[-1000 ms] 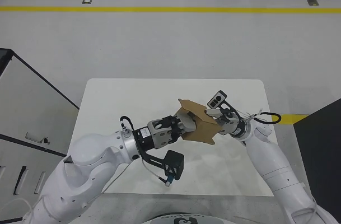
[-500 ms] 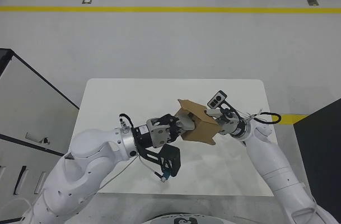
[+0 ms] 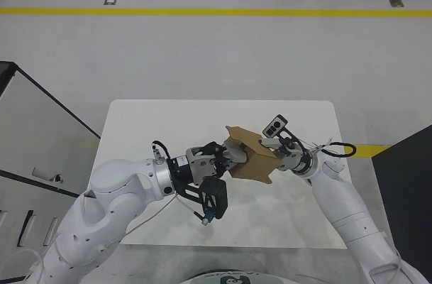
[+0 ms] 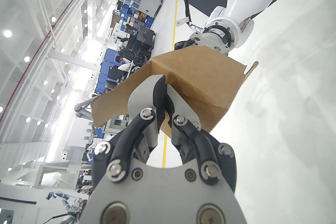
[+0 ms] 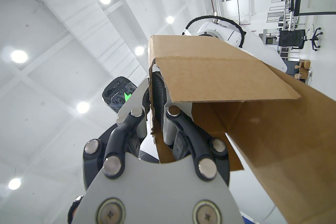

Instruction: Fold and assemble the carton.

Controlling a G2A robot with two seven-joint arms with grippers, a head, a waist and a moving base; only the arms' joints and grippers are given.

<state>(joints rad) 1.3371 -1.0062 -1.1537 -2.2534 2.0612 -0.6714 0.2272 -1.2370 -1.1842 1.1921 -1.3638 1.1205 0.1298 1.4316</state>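
**A:** What has moved over the bench (image 3: 145, 128) in this last second?

**B:** Starting with the biggest thing, the left arm (image 3: 123, 192). Its elbow has swung inward and its wrist has rolled, so the dark camera block under it sits closer to the carton than before. The right arm (image 3: 343, 206) has not shifted at all.

**A:** And the carton (image 3: 252, 157) itself?

**B:** It sits in the same spot, lifted clear above the middle of the bench and tilted, between the two arms. It is partly opened into a box shape, with one flap (image 4: 113, 104) sticking out loose.

**A:** Are both claws on it?

**B:** Only the right one grips it. The left claw (image 4: 164, 86) is shut with its fingertips in the carton's open end, with no sheet seen between the pads. The right claw (image 5: 155, 93) is clamped on a wall edge at the opposite end (the board runs straight between its fingers).

**A:** So what does the wrist roll mean?

**B:** I read it as the left arm twisting its end while the right one anchors, which works a crease rather than moving the box. The folding is underway and far from finished.
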